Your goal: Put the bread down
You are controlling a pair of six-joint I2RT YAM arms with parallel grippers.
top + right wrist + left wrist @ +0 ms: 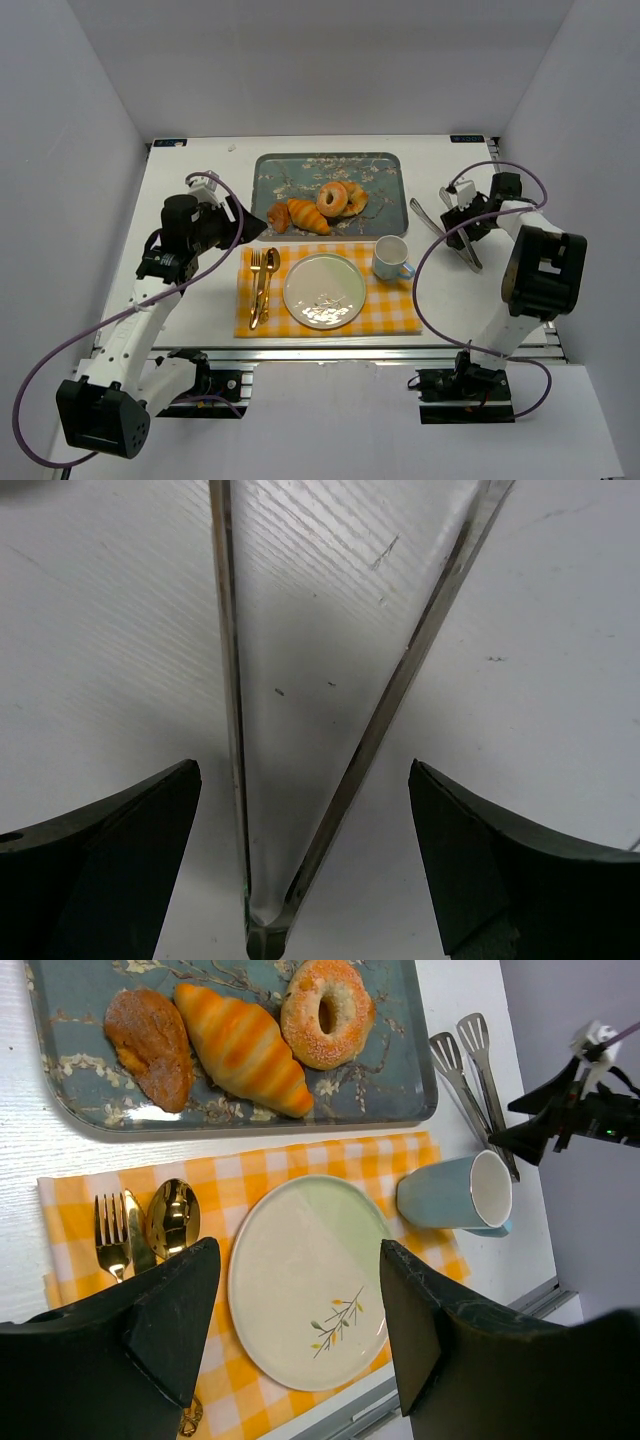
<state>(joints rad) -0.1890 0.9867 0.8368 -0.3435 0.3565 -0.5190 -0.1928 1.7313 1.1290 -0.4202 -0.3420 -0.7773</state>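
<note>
One croissant lies just beside the bread on the tray; left pincer spread, right pincer spread astride tongs.

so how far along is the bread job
Nothing done yet: the pale ring-shaped bread lies on the blue floral tray, and the white plate is bare. In hand: the right claw is open astride the metal tongs, not gripping. The left claw hangs open off to the left of the plate. Left: probably grip tongs, lift bread, place it.
</note>
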